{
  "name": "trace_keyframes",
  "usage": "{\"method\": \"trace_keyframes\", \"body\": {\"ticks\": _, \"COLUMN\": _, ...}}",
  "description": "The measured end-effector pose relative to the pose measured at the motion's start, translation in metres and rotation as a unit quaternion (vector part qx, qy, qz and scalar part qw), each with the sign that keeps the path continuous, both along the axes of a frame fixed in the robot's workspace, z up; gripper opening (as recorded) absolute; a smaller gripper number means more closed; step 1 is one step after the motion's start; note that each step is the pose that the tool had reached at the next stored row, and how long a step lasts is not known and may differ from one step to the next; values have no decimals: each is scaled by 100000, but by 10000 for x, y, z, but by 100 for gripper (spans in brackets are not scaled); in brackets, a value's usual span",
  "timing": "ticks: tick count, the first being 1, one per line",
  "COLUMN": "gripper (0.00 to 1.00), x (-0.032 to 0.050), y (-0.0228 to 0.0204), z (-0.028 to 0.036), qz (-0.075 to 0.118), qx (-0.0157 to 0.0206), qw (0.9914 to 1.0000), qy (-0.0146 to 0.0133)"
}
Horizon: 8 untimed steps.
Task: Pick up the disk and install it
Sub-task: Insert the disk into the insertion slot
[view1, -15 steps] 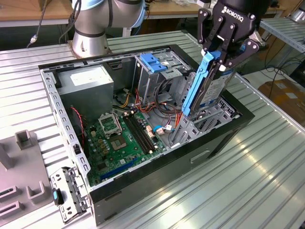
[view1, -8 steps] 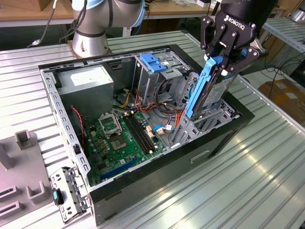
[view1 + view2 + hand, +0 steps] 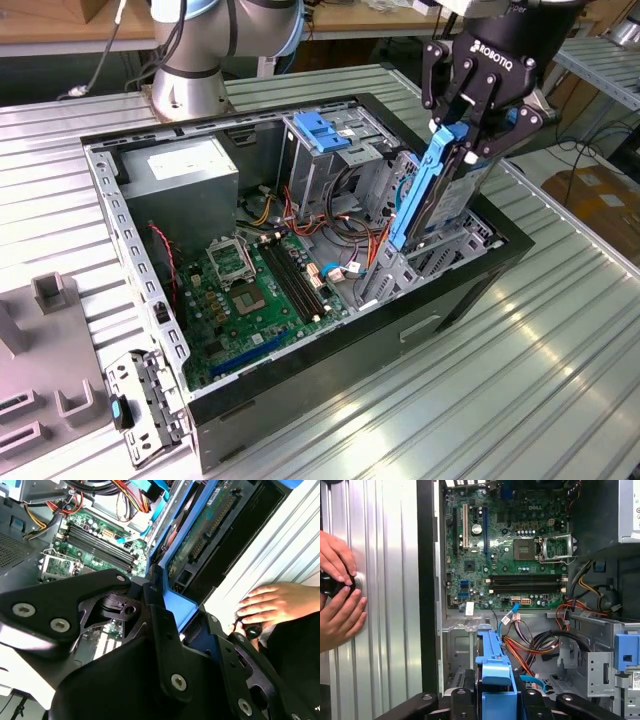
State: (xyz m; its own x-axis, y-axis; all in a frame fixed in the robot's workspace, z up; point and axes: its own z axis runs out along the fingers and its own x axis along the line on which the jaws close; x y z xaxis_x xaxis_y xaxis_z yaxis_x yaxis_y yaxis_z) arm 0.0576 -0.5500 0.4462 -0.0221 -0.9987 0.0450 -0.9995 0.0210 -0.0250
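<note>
Over the open computer case, end effector nose-down, closed tight around the steeply tilted disk.

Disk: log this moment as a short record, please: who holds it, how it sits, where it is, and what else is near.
holder: pincer, shut on the disk
pose: on edge, tilted
place: over the open computer case, lower end at the drive cage
seated: cannot tell
nearby: a person's hand on the table beside the case
</note>
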Motion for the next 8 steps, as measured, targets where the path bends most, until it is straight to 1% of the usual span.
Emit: {"method": "trace_keyframes", "body": {"ticks": 8, "gripper": 37, "x": 17, "y": -1, "z": -93, "qz": -6, "qx": -8, "qw": 100000, "qy": 4}}
